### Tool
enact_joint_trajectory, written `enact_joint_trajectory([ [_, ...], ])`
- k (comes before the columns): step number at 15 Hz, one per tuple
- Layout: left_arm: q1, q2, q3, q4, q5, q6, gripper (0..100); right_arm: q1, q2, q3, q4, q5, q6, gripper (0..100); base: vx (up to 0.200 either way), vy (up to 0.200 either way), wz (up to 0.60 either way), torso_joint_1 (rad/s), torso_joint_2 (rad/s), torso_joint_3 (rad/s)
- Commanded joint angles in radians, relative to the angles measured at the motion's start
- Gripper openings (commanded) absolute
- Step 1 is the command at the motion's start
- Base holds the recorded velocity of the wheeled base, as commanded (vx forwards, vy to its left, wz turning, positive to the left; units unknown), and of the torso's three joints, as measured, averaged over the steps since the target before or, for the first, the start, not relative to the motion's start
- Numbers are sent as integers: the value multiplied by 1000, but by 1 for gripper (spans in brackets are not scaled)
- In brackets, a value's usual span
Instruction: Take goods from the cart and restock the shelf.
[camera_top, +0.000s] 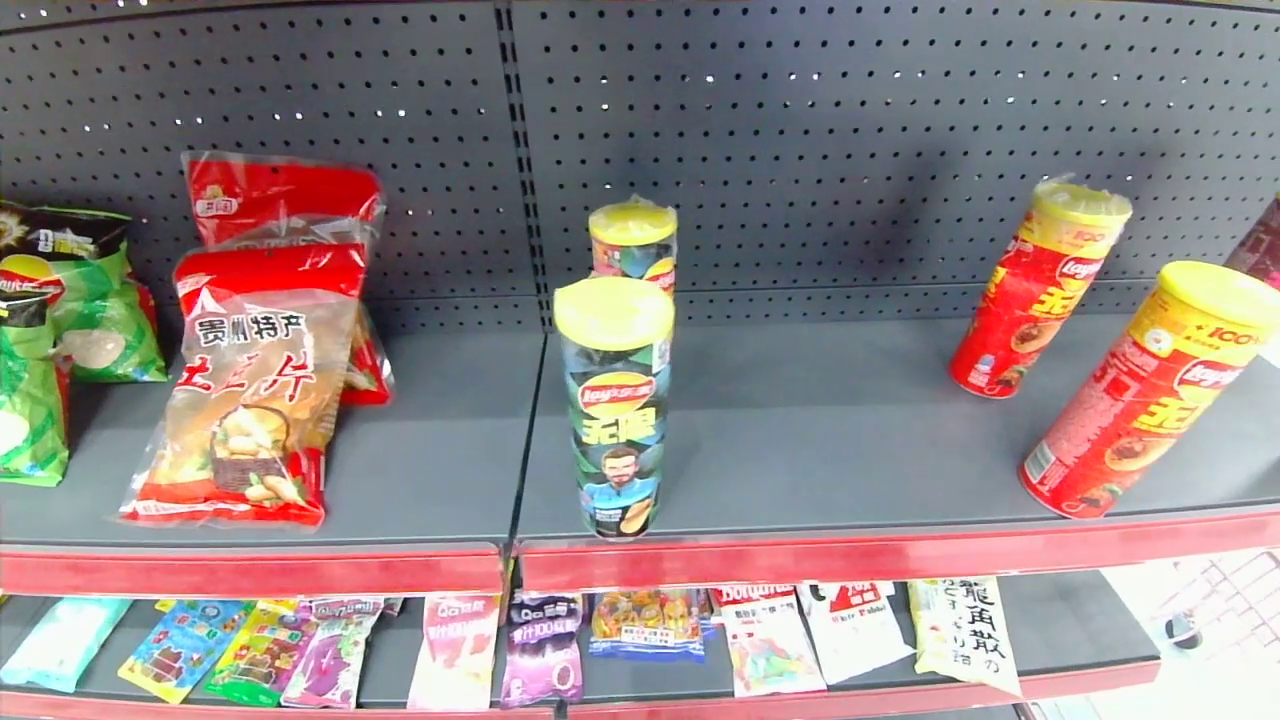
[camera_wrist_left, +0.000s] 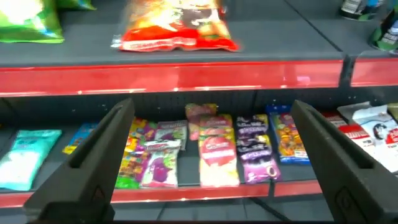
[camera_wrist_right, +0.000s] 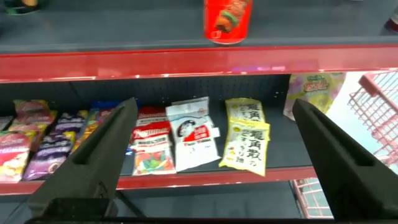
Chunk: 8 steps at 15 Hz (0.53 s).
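Note:
The upper shelf (camera_top: 800, 430) carries two dark green crisp tubes with yellow lids, one at the front edge (camera_top: 615, 405) and one behind it (camera_top: 632, 240). Two red tubes (camera_top: 1035, 285) (camera_top: 1150, 390) stand toward the right. My left gripper (camera_wrist_left: 211, 104) is open and empty, low in front of the lower shelf's candy packets (camera_wrist_left: 211, 152). Below the base of a red tube (camera_wrist_right: 227, 22), my right gripper (camera_wrist_right: 214, 104) is likewise open and empty, facing white and yellow packets (camera_wrist_right: 245, 134). Part of the pink wire cart (camera_wrist_right: 376, 118) stands beside the shelf.
Red potato-slice bags (camera_top: 255, 390) and green crisp bags (camera_top: 60, 320) lean on the upper shelf's left half. Bare shelf board lies between the green tubes and the red ones. The lower shelf (camera_top: 1090, 630) holds a row of several small flat packets. Red rails edge both shelves.

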<state>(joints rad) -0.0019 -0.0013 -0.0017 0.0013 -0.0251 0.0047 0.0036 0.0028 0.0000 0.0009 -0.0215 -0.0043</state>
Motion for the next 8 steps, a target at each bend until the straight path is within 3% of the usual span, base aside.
enact_joint_trajectory([
  [1, -1, 1, 0, 0, 1, -2, 100, -1, -1, 0, -1, 0, 0, 100, 0, -200, 0, 7, 2, 2],
  [8, -1, 1, 0, 0, 1, 0, 100, -1, -1, 0, -1, 0, 0, 100, 0, -200, 0, 3, 4, 4],
])
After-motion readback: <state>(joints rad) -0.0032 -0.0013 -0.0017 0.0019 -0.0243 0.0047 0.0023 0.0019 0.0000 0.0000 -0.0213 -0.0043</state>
